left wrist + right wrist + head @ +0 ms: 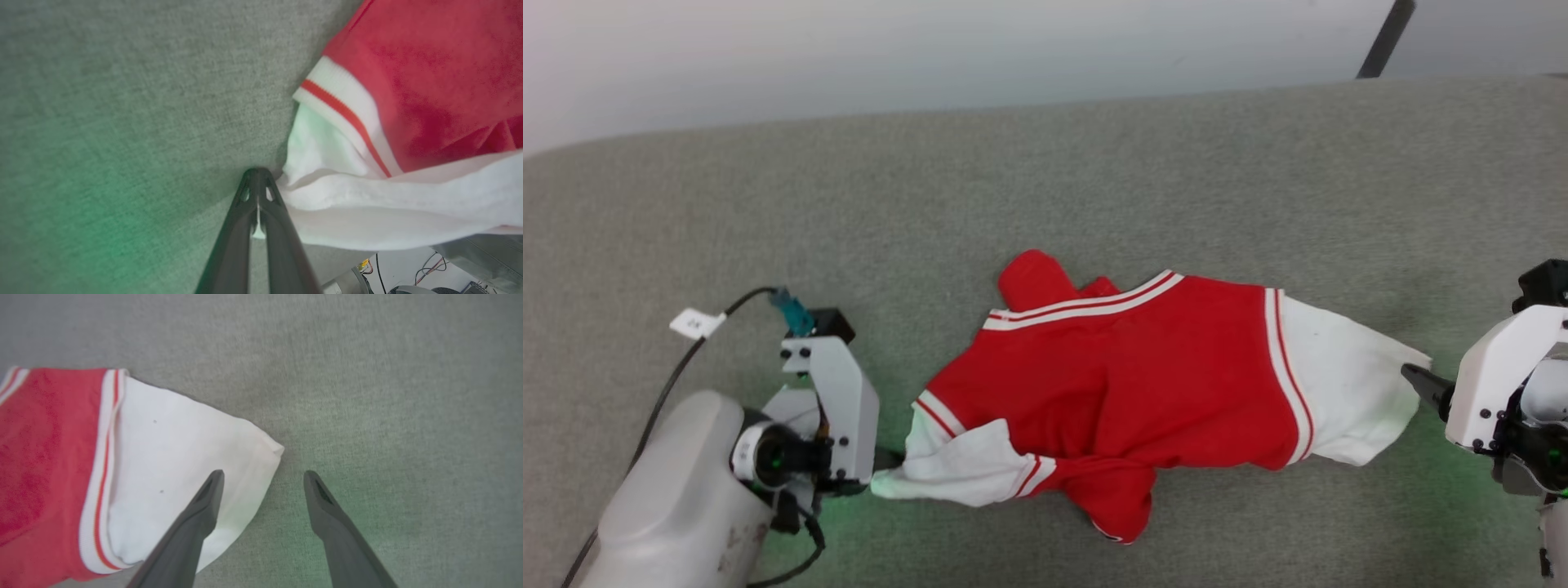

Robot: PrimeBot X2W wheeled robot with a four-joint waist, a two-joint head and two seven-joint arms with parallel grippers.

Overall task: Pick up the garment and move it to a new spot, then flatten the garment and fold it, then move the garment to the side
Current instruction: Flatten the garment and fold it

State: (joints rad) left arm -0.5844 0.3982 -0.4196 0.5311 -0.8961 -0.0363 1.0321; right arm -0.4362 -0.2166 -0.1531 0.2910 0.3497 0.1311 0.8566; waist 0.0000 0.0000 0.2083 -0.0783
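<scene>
The garment lies rumpled on the grey padded surface, red body in the middle and a white sleeve at each end; its number is hidden. My left gripper is at the left sleeve's tip. In the left wrist view this left gripper is shut, with a sliver of the white sleeve pinched between its fingers. My right gripper sits at the right sleeve's end. The right wrist view shows it open, one finger over the sleeve's edge and the other over bare surface.
The grey surface stretches wide around the garment, ending at a pale wall behind. A black pole leans at the top right. A tagged cable runs along my left arm. Cables and gear lie below the surface's near edge.
</scene>
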